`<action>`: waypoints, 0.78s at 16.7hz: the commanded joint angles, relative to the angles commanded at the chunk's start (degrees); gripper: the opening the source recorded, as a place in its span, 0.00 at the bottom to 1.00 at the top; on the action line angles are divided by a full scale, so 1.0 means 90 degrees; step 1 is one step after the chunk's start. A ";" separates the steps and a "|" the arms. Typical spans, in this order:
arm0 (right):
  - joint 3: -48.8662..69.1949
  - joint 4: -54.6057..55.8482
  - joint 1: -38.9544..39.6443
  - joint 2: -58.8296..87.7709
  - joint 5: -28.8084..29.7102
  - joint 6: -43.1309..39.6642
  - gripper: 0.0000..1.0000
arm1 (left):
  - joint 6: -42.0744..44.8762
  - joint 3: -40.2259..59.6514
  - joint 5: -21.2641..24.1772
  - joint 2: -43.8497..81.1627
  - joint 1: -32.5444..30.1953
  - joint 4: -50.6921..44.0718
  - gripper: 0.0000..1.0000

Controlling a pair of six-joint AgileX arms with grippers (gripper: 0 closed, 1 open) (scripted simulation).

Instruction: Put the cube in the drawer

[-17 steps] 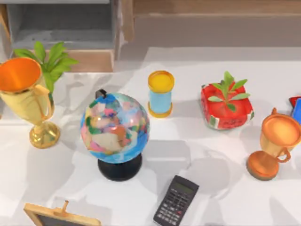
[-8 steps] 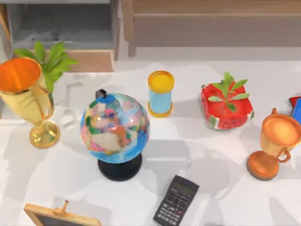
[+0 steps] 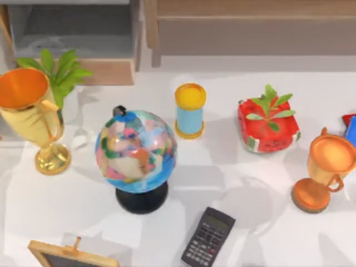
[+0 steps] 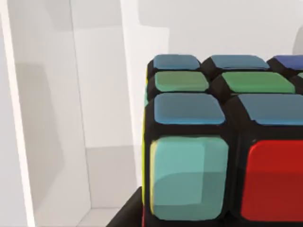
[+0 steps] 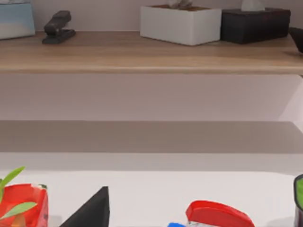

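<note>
Top view: drawer (image 3: 105, 71) open at the desk's (image 3: 245, 178) far left, behind the globe (image 3: 136, 151); grey floor bare where visible. Right of the globe: yellow-capped cylinder (image 3: 190, 110), red planter (image 3: 267, 125), copper trophy (image 3: 324, 170). Gold trophy (image 3: 33, 118) left of the globe, calculator (image 3: 208, 237) in front.

Left wrist view: cube (image 4: 222, 142) very close, blue, green, teal and red squares showing, pale walls beside it. Left gripper state: cannot tell.

Right wrist view: shelf (image 5: 151, 52), planter edge. Right gripper state: cannot tell.
</note>
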 joint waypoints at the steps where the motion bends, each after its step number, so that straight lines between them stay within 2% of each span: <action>1: 0.0000 0.0000 0.0000 0.0000 0.0000 0.0000 1.00 | -0.0080 0.0054 0.0051 0.0364 0.0142 -0.0137 0.00; 6: 0.0000 0.0000 0.0000 0.0000 0.0000 0.0000 1.00 | -0.0319 0.0138 0.0170 0.1597 0.0399 -0.0415 0.00; 12: 0.0000 0.0000 0.0000 0.0000 0.0000 0.0000 1.00 | -0.0332 0.0130 0.0169 0.1683 0.0406 -0.0435 0.00; 13: 0.0000 0.0000 0.0000 0.0000 0.0000 0.0000 1.00 | -0.0332 0.0130 0.0169 0.1683 0.0406 -0.0435 0.08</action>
